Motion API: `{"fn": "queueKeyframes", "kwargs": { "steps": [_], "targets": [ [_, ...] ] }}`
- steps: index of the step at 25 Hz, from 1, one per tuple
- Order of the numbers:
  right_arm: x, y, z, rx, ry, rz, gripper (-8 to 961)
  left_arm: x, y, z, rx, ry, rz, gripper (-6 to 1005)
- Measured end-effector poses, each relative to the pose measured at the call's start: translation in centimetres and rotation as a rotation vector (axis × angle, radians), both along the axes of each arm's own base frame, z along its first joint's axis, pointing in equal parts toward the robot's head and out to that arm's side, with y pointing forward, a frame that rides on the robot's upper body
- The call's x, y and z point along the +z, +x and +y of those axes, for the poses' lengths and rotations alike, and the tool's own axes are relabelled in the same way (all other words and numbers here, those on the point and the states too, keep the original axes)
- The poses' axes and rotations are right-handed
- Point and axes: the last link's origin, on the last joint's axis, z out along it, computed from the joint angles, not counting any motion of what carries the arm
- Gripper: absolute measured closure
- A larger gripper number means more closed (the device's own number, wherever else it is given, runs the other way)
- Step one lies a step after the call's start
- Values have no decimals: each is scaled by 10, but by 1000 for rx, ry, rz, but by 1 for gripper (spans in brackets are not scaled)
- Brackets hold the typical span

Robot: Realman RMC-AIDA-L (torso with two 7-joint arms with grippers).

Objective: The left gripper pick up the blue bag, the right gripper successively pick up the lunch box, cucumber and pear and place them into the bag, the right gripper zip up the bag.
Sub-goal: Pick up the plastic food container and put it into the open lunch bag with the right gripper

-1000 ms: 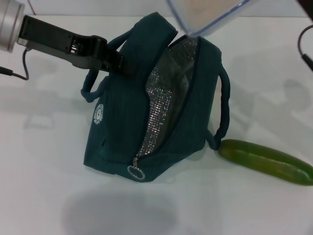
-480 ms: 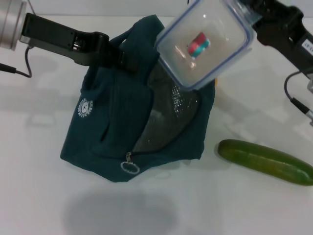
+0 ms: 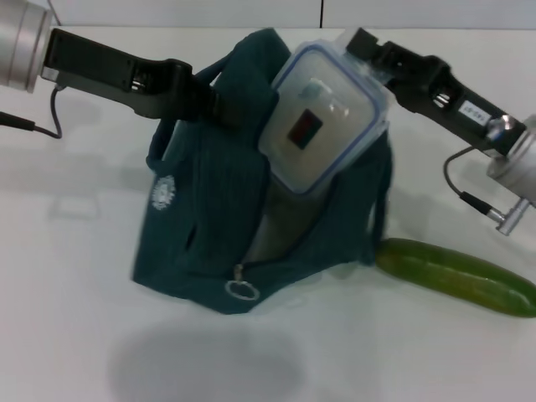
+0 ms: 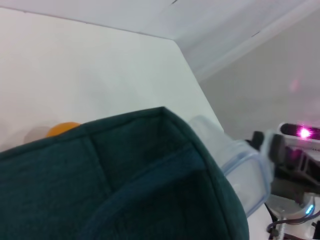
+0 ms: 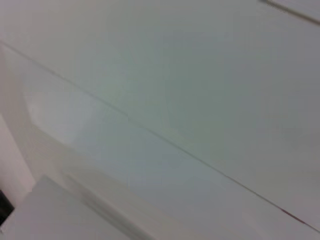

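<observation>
1. The left hand (image 3: 219, 107), a black two-fingered claw on a black arm with a silver cuff, is pinched on the upper edge of the dark teal-green fabric bag (image 3: 201, 226) at its handle, holding that side up off the white bench (image 3: 75, 276).
2. The right hand (image 3: 362, 52), a matching black claw, is clamped on the far corner of the clear plastic rectangular lunch box (image 3: 322, 117) with a blue-rimmed lid and red label.
3. The box hangs tilted just below that hand, its lower end in the bag's open mouth, touching the fabric.
4. A ring zipper pull (image 3: 241, 290) hangs at the bag's low end, well below both hands.
5. The long glossy dark green cucumber (image 3: 456, 275) lies on the bench below the right hand, just beside the bag.
6. In the left wrist view, an orange-yellow pear (image 4: 62, 129) peeks from behind the bag's edge.
</observation>
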Motion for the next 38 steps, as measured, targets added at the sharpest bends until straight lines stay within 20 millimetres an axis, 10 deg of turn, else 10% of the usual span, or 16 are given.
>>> {"fn": "queueKeyframes", "kwargs": {
  "steps": [38],
  "targets": [
    [-22,-6,11,-25,-4,-136,791,-7,2,-1,3,-34,-56,954]
  ]
}}
